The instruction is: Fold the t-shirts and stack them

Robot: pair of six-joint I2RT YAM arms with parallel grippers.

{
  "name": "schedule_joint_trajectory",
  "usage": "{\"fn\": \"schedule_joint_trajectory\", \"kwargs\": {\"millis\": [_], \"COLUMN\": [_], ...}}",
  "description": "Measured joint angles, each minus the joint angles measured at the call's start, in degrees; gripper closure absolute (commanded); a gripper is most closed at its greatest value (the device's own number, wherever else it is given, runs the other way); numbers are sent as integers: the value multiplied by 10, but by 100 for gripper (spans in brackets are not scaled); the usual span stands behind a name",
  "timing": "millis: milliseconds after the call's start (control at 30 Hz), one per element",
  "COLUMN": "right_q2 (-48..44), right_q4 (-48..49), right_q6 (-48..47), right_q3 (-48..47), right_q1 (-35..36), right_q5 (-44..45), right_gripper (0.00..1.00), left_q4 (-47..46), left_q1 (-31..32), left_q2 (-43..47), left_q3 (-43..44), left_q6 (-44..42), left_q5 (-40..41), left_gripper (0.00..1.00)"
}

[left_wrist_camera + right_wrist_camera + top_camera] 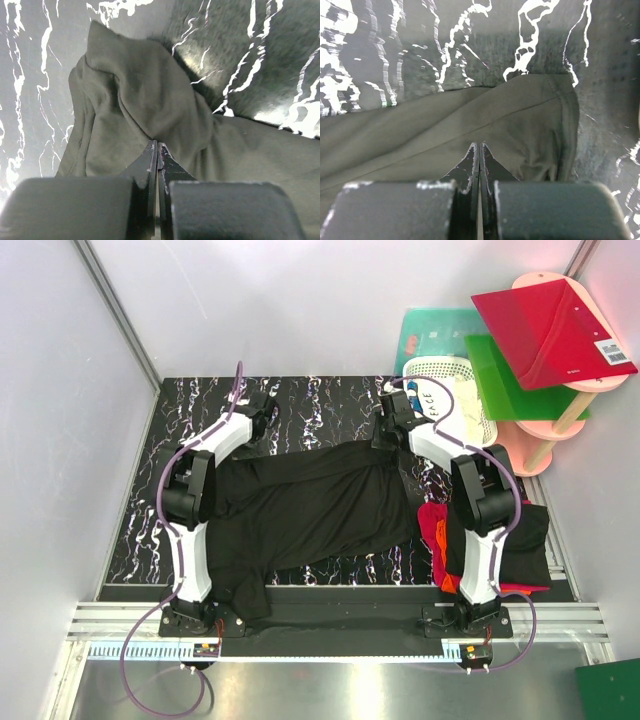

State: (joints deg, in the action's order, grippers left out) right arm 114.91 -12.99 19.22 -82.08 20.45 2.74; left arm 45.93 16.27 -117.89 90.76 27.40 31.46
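Top external view: left tool [258, 412] and right tool [392, 425] each pinch the black t-shirt [310, 505] at its far edge. Spreading apparently beginning; next, pull both corners a little farther away.

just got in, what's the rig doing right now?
Both arms are on one black t-shirt laid out across the table. The left gripper and right gripper are each shut on its far edge. No fold visible yet. A heap of other tees, red and orange showing, sits by the right arm's base.
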Motion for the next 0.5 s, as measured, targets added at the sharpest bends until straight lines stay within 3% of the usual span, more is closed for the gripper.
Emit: {"fn": "schedule_joint_trajectory", "kwargs": {"millis": [267,500], "right_q2": [73,129], "right_q4": [-55,-82], "right_q6": [7,12], "right_q3": [-52,-138], "right_q1": [0,0], "right_q5": [2,13], "right_gripper": [100,100], "left_q4": [26,87], "left_q1": [-22,-32], "left_q2": [-19,-99], "left_q3": [2,89], "left_q6": [0,-7], "left_q5": [-23,-35], "left_gripper": [100,100]}}
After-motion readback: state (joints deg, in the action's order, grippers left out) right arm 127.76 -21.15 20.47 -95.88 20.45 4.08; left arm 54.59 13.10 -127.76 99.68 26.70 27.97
